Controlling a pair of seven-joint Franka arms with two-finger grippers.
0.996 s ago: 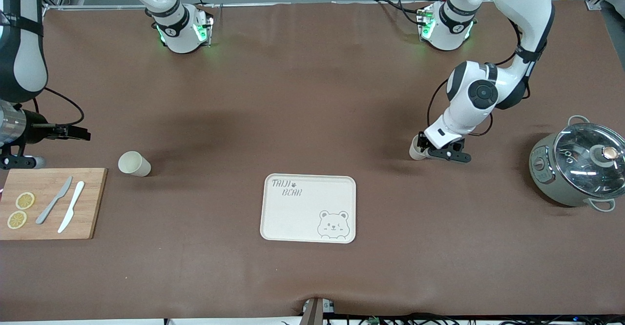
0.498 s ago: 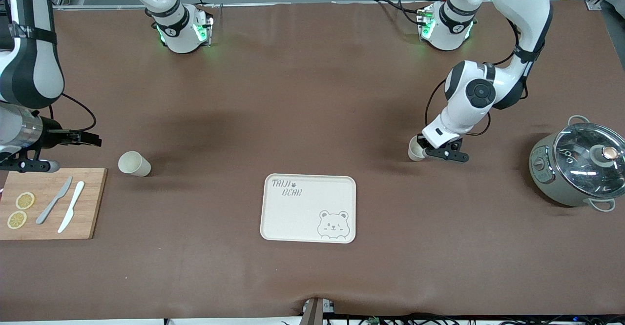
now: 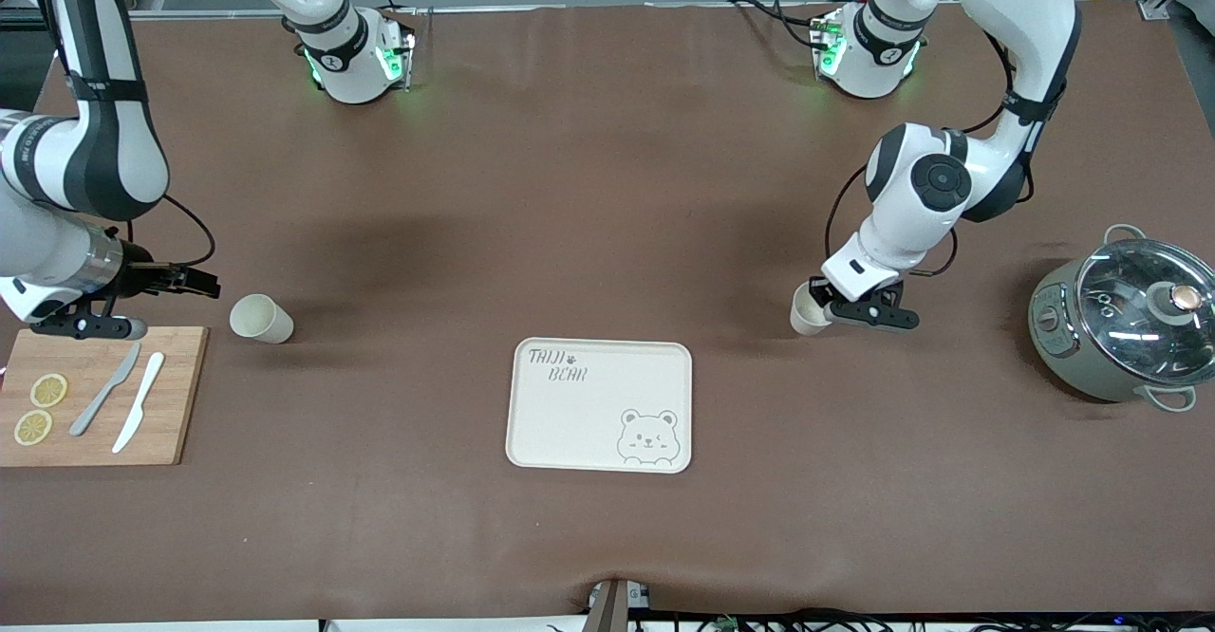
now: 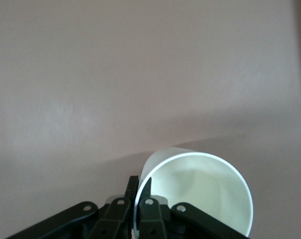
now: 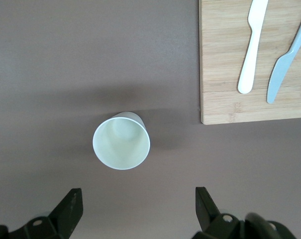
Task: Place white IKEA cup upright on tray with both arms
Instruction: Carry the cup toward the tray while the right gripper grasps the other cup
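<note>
I am looking down on a brown table [image 3: 607, 233] with two white robot arms based along its farthest edge.

The left hand [image 3: 824, 309] is clenched on the rim of a white cup [image 3: 805, 310], one finger inside the cup and one outside, as the left wrist view shows [image 4: 200, 194]. This cup is held tilted; I cannot tell whether its base is touching the table. It is farther from the front camera than the tray and toward the left arm's end of the table.

The cream tray [image 3: 570, 423], with a grey bear face and grey lettering, lies flat near the middle of the table, with nothing on it.

The right hand [image 3: 195, 282] is over the table just beside a second white cup [image 3: 259, 318], its fingers [image 5: 68, 211] spread wide apart and grasping nothing. From the right wrist view this cup [image 5: 121, 140] stands upright with its mouth up, close to the corner of a wooden cutting board [image 3: 171, 395].

The board carries a grey knife [image 3: 104, 389], a white knife [image 3: 139, 401] and two lemon slices [image 3: 40, 408].

At the left arm's end of the table stands a grey pot [image 3: 1073, 347] with a glass lid [image 3: 1149, 299].
</note>
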